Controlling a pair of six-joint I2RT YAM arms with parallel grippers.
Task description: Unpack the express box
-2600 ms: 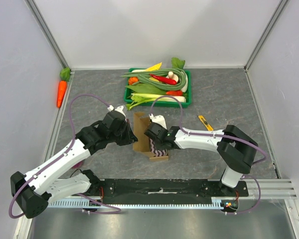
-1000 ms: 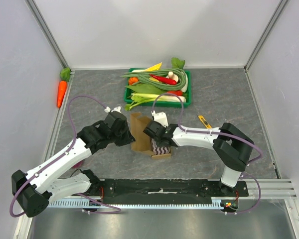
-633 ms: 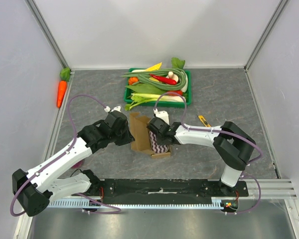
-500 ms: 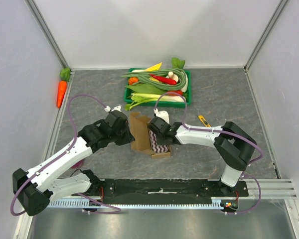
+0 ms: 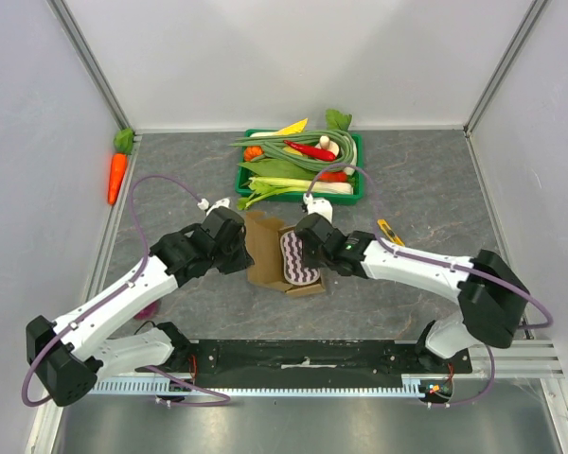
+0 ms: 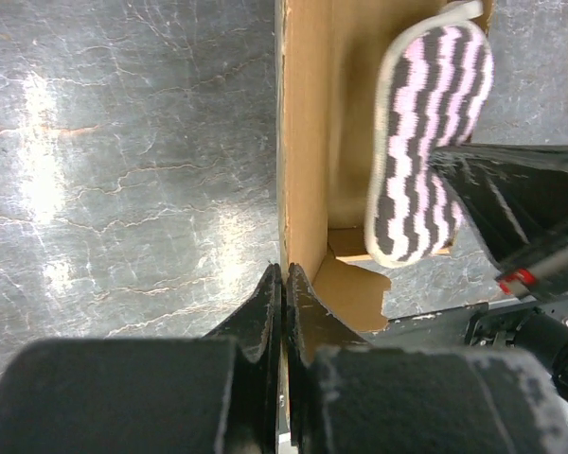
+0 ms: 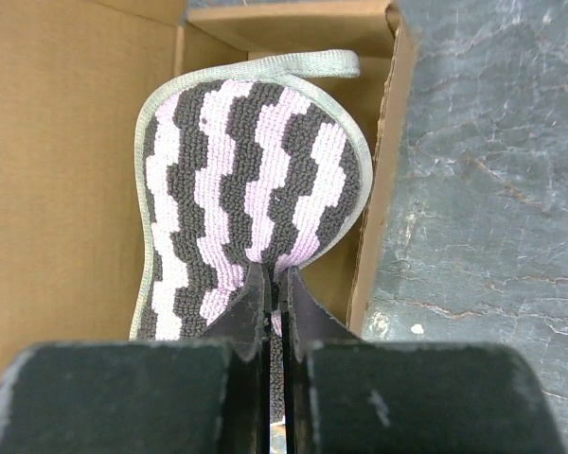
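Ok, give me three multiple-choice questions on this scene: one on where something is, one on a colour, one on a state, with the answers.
1. Where does the orange toy carrot lie?
A in the far right corner
B against the left wall
C at the near edge between the arms

2. What colours are the stripes of the oval zigzag-striped knitted pad?
A pink and dark grey
B blue and white
C plain yellow

3. How is the right gripper?
A wide open
B shut on nothing
C shut on the pad

Answers:
1 B: the top view shows it beside that wall.
2 A: the right wrist view shows those stripes close up.
3 C: it pinches the pad's right side.
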